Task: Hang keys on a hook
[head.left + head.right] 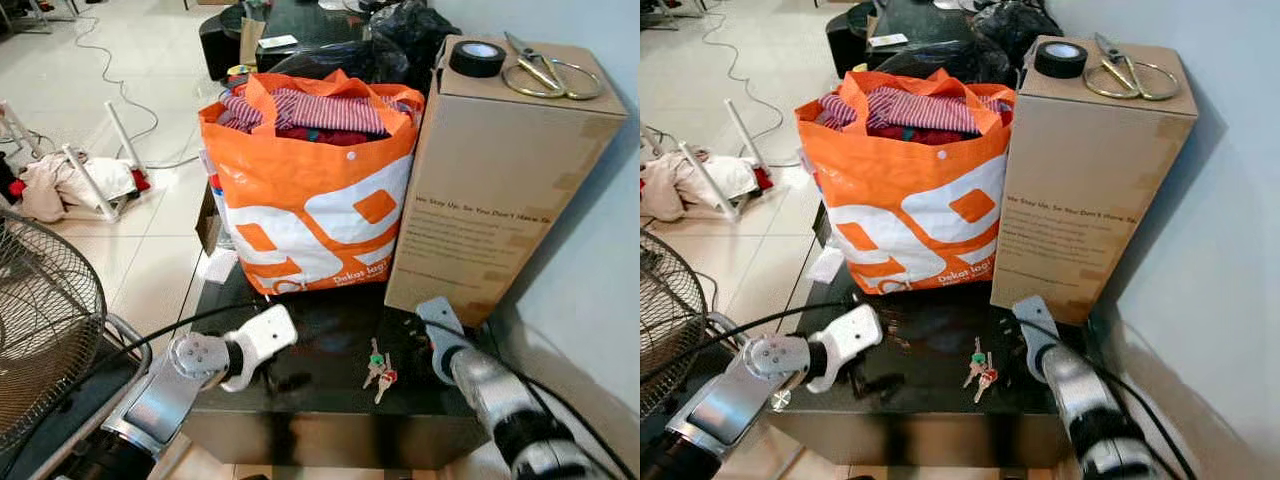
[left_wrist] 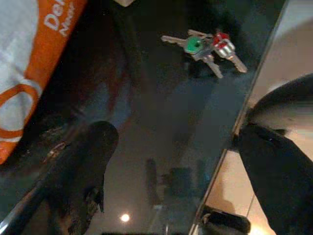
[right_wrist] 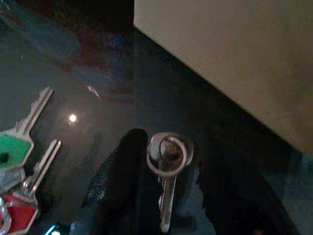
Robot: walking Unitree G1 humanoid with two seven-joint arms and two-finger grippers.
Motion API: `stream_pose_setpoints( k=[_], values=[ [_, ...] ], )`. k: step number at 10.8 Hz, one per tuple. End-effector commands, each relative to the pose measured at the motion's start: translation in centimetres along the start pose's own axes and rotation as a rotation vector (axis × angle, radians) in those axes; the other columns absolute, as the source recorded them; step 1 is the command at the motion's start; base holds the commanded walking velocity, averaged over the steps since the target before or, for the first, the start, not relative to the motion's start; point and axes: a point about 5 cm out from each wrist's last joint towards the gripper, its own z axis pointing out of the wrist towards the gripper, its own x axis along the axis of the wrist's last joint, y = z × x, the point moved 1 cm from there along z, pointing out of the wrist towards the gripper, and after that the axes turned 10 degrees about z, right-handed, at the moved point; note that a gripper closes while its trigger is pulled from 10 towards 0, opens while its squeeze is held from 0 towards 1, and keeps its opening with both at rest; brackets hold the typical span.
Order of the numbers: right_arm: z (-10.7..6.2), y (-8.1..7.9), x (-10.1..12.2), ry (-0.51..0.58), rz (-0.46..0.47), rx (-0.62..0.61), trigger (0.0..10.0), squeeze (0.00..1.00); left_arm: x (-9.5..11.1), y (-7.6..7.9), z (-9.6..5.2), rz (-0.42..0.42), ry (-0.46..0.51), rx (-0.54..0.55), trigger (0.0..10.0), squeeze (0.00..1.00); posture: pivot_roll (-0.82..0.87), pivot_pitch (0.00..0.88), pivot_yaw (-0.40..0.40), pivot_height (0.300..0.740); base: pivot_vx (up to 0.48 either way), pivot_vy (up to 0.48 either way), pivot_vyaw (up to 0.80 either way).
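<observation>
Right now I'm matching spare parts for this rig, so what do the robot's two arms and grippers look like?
Both are silver metal tubes with black joint bands. The left arm ends in a round silver wrist with small bolts and a pale grey gripper housing, a thin black cable arcing to it. The right arm also trails a black cable. Each gripper's fingers are black.

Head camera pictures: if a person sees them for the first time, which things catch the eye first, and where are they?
First comes the bright orange bag, stuffed with clothes, standing at the back of the dark glossy table beside a tall cardboard box that carries a roll of black tape and scissors on top. In front lies a small bunch of keys with green and red heads, flat on the table between the left gripper and the right gripper.
</observation>
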Motion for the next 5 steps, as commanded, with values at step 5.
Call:
stream_pose_setpoints(
  k=[5],
  values=[
    [0.42, 0.19, -0.35, -0.023, -0.006, -0.012, 0.0, 0.00, 0.31, -0.26, -0.30, 0.012, 0.000, -0.015, 10.0, 0.00, -0.08, 0.000, 0.058, 0.740, 0.000, 0.000, 0.00]
  ],
)
